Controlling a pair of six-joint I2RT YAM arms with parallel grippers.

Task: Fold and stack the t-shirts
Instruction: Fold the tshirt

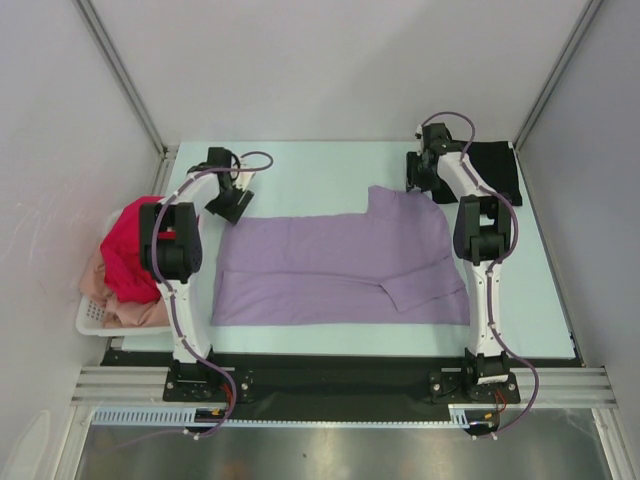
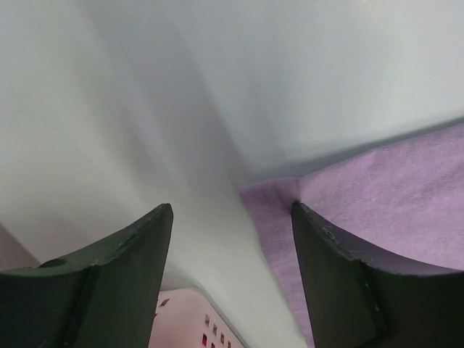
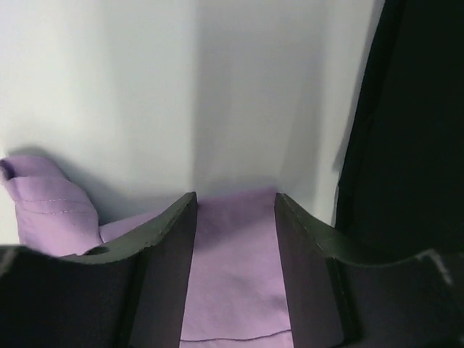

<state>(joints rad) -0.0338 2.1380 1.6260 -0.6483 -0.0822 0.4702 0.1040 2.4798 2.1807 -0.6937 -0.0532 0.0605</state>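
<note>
The lavender t-shirt [image 1: 340, 265] lies spread flat in the middle of the table, one sleeve folded in at the lower right. My left gripper [image 1: 229, 207] is open just above its far left corner; in the left wrist view that corner [image 2: 272, 199] lies by the right finger [image 2: 341, 283] of the open gripper [image 2: 232, 217]. My right gripper [image 1: 419, 184] is open at the far right corner; its jaws [image 3: 235, 199] stand either side of the lavender cloth [image 3: 232, 275]. The black folded t-shirt [image 1: 495, 170] lies at the back right, also in the right wrist view [image 3: 413, 109]. The magenta-red shirt [image 1: 128, 245] and the peach-pink shirt [image 1: 120, 305] lie in the basket.
The white plastic basket [image 1: 92, 320] stands at the table's left edge, beside the left arm; its rim shows in the left wrist view [image 2: 192, 319]. Grey walls close the table in on the left, back and right.
</note>
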